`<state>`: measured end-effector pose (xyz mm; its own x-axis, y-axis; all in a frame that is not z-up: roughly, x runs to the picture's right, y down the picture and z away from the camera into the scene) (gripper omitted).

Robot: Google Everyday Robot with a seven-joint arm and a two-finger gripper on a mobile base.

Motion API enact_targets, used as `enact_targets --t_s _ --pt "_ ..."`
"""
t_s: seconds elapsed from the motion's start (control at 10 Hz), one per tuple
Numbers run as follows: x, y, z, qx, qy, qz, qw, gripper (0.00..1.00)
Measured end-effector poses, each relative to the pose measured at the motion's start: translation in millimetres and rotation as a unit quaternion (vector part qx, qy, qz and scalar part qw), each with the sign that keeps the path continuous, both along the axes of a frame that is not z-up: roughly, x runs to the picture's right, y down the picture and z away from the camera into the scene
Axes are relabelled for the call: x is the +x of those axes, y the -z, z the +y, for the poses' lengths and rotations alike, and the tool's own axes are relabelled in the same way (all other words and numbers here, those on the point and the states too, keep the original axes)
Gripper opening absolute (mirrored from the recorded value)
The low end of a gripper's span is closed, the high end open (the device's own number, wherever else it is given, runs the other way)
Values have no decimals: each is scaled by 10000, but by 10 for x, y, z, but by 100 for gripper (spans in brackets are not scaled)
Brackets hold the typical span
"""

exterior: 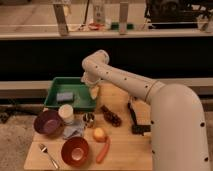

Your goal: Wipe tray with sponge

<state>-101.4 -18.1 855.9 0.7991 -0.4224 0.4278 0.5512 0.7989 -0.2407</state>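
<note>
A green tray (79, 82) sits at the table's back left. A grey-blue sponge (64, 96) lies inside it, toward its left side. My white arm (125, 82) reaches from the right across the table. Its gripper (93, 91) hangs at the tray's right edge, right of the sponge and apart from it.
On the wooden table: a purple bowl (47, 122), a white cup (66, 113), a crumpled cloth (74, 131), a small metal cup (89, 119), a red bowl (75, 150), a fork (48, 154), an orange fruit (99, 134), a carrot (103, 149), dark grapes (111, 116), a black tool (135, 117).
</note>
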Motion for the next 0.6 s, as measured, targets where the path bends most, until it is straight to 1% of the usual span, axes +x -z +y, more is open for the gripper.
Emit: enact_targets --t_s 0.1,0.4,0.6 --pt "-123 -38 11 -3 80 -48 10000 80" --pt "-99 -124 1 13 137 -52 9999 80" --pt "-190 -179 3 7 142 -72 9999 80"
